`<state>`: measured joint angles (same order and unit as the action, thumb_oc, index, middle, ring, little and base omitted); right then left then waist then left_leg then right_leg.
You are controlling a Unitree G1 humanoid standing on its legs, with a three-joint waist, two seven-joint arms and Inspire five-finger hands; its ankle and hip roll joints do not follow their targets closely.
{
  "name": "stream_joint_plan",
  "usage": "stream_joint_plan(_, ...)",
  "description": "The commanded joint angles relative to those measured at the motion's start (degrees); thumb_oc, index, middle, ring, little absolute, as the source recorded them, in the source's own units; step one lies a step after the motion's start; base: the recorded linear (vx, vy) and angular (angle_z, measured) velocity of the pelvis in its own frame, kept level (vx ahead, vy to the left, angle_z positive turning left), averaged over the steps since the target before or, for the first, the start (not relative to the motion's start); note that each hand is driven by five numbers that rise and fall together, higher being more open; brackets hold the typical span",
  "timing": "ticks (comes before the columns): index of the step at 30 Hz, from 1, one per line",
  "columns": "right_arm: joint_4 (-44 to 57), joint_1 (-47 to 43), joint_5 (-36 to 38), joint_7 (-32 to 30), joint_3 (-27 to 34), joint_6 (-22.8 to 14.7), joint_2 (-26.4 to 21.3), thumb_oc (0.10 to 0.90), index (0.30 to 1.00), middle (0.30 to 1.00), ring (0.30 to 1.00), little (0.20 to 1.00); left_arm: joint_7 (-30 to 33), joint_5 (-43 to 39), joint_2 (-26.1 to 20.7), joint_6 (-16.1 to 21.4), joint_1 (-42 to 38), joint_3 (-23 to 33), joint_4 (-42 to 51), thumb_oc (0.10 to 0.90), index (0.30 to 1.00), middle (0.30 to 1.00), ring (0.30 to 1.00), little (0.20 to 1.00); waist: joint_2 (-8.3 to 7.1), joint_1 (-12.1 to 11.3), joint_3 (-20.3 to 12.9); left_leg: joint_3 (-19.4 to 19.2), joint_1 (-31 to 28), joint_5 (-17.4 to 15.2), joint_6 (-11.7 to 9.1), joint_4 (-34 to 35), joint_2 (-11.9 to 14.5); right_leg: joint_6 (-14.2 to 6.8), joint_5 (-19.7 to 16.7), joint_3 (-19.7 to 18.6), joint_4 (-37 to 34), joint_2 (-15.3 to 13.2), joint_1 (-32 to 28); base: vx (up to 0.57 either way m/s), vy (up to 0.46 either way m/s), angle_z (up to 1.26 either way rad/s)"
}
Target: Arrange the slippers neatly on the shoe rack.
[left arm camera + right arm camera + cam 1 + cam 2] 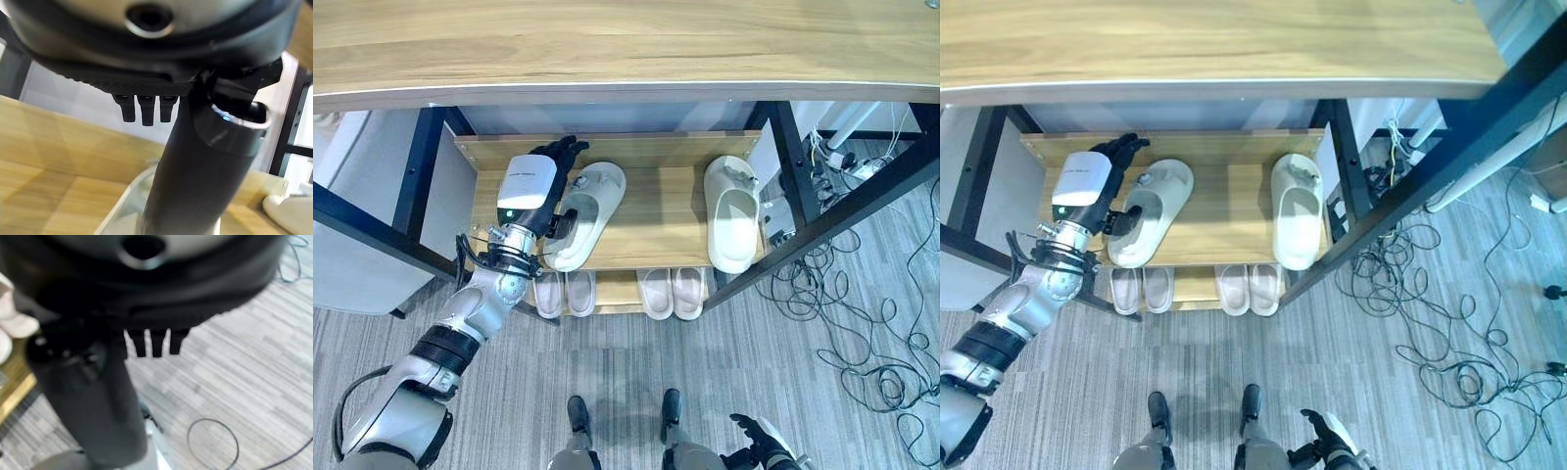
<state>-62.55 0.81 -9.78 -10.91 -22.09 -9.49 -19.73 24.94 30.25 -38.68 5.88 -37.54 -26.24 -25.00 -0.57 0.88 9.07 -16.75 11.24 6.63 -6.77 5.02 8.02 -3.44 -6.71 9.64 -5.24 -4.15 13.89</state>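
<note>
- Nearest the robot, low by its right side over the grey carpet (pixel 607 362): right hand (pixel 759 441), idle. Its own wrist view shows the fingers (pixel 151 342) fairly straight and holding nothing.
- Next out, shoe rack (pixel 695 147), lower shelf (pixel 615 286): four pale pinkish slippers, as a left pair (pixel 565 292) and a right pair (pixel 673 291), side by side, heels toward the robot, mostly hidden under the shelf above.
- Upper shelf (pixel 666 211): two white slippers, well apart. Right slipper (pixel 732 215) lies roughly square to the shelf. Left slipper (pixel 588 213) sits skewed, toe angled right, heel overhanging the front edge.
- Left hand (pixel 553 171) reaches in beside the left slipper's outer edge; fingers (pixel 564 149) extended toward the back of the shelf, relaxed rather than curled; thumb (pixel 562 225) looks to be at the heel side. Contact appears light, no firm grasp visible.
- Risk, judged: heel already past the edge, so a sideways nudge near the heel could tip the slipper off, onto the lower pairs or the carpet.
- Risk: pushing with straight fingers may spin it further rather than straighten it.
- Risk: black frame post (pixel 419 166) and wooden tabletop (pixel 607 44) crowd the arm; a lift could catch either.
</note>
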Motion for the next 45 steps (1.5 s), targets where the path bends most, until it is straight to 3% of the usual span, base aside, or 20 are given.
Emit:
stream_joint_plan(1,0.51,2.41,1.33,-0.90,-1.23,-0.48,-1.51,0.800,0.900,0.900,0.900,0.900,5.36,-2.42,2.53,0.81,-9.65,1.36,-3.42,0.400,0.300,0.300,0.300,0.300,0.78,-0.44,-4.14,0.08,4.99,0.67,-0.04,-0.02,-2.40,-6.37,-0.51,2.51,5.50,-0.85,8.57,0.00,-0.011,-0.06)
stream_joint_plan(11,0.16,2.59,2.00,-1.31,-0.79,-0.54,-1.52,0.800,0.900,0.900,0.900,0.900,4.44,-3.75,4.83,1.11,-11.70,-1.95,-6.49,0.400,0.300,0.300,0.300,0.300,1.36,0.12,-3.92,-0.66,5.14,0.95,0.11,-0.02,-2.58,-6.37,-0.74,1.75,5.73,-0.87,9.39,0.00,-0.004,-0.05)
stream_joint_plan(18,0.23,2.81,1.74,-2.30,0.42,-0.11,-0.66,0.800,0.900,0.900,0.900,0.900,5.17,-9.76,10.72,2.89,-5.41,2.06,-2.27,0.400,0.300,0.300,0.300,0.300,1.75,-0.11,-4.29,-0.73,3.60,0.21,0.07,-0.02,-2.64,-6.09,-0.05,1.55,5.75,-0.56,8.20,0.00,-0.001,0.00)
stream_joint_plan(24,1.54,2.80,1.03,-2.93,0.70,0.17,-1.08,0.800,0.900,0.900,0.900,0.900,5.96,-12.89,13.62,3.38,-4.51,3.49,1.49,0.400,0.300,0.300,0.300,0.300,1.96,0.31,-4.43,-0.97,2.77,0.17,-0.02,-0.02,-2.63,-5.94,-0.09,1.50,5.66,-0.45,7.52,0.00,-0.010,-0.03)
stream_joint_plan(35,1.73,3.16,1.38,-3.13,0.19,0.62,-3.22,0.800,0.900,0.900,0.900,0.900,9.10,-16.72,16.19,2.11,-14.77,0.49,-5.11,0.400,0.300,0.300,0.300,0.300,3.81,2.15,-3.47,-2.53,1.75,0.13,-0.25,-0.02,-2.17,-6.18,0.03,-0.07,6.01,-0.14,7.89,0.00,-0.015,-0.07)
stream_joint_plan(45,0.76,3.44,2.68,-3.11,-0.50,0.17,-3.77,0.800,0.900,0.900,0.900,0.900,9.82,-17.32,16.04,0.95,-21.73,-2.77,-14.99,0.400,0.300,0.300,0.300,0.300,4.33,3.22,-3.11,-3.33,2.38,0.57,-0.51,-0.02,-1.68,-6.16,0.08,-0.79,6.50,0.33,9.47,0.01,-0.021,-0.13)
